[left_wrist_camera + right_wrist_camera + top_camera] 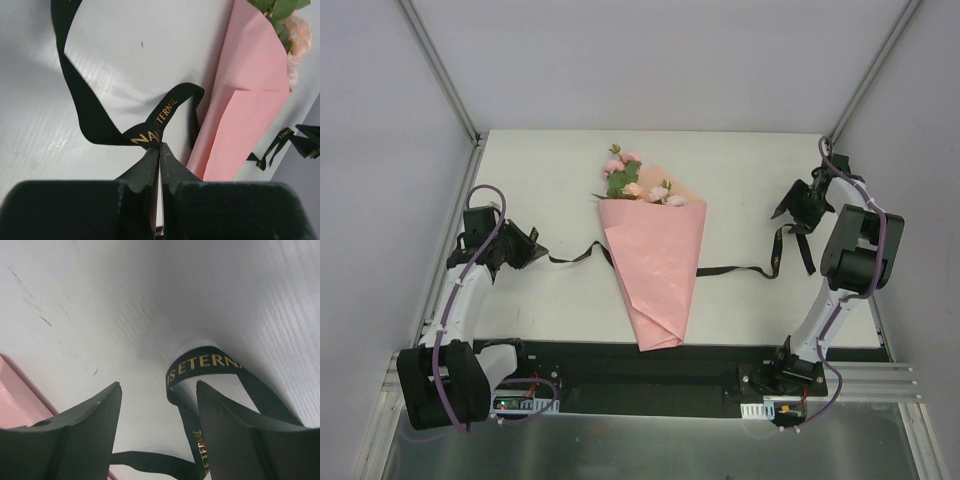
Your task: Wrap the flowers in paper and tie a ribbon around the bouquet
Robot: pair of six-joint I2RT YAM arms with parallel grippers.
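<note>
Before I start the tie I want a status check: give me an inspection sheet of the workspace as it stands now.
Surface: white table, a few faint scuffs.
Job's things: bouquet lies mid-table, wide end toward the far edge; flowers stick out of it; ribbon disappears at the cone, with an end out on each side.
Clutter: nothing seen.
Grippers: left gripper shut on the ribbon; right gripper open, the ribbon's other end between its fingers, not pinched.
Cables: purple cables run along both arms, apart from the ribbon.
Surroundings: plain grey walls, metal frame posts at the corners.
</note>
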